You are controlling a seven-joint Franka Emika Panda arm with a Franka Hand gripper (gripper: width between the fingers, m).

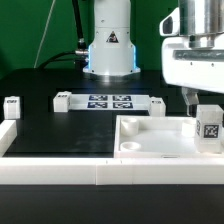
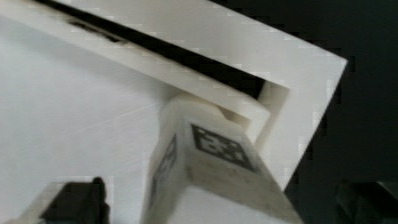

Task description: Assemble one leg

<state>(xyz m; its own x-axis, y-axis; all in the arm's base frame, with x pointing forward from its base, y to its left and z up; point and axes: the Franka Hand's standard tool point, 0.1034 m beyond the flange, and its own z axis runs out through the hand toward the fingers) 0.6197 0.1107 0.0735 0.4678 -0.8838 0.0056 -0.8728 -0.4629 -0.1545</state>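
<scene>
My gripper [image 1: 203, 104] is at the exterior view's right, open at the leg [image 1: 209, 125], a small white block with a black-and-white tag on its face. The leg stands upright at the right end of the large white tray-shaped piece [image 1: 150, 150], close to its rim. In the wrist view the leg [image 2: 217, 150] runs down between my dark fingers [image 2: 80, 203] onto a corner of the tray piece [image 2: 107, 120]. The leg's lower end touches the tray.
The marker board [image 1: 108, 101] lies at the back middle of the black table. Three more small white blocks stand near it [image 1: 12, 106], [image 1: 61, 99], [image 1: 158, 104]. A white wall [image 1: 55, 172] borders the table's front. The robot base [image 1: 108, 45] stands behind.
</scene>
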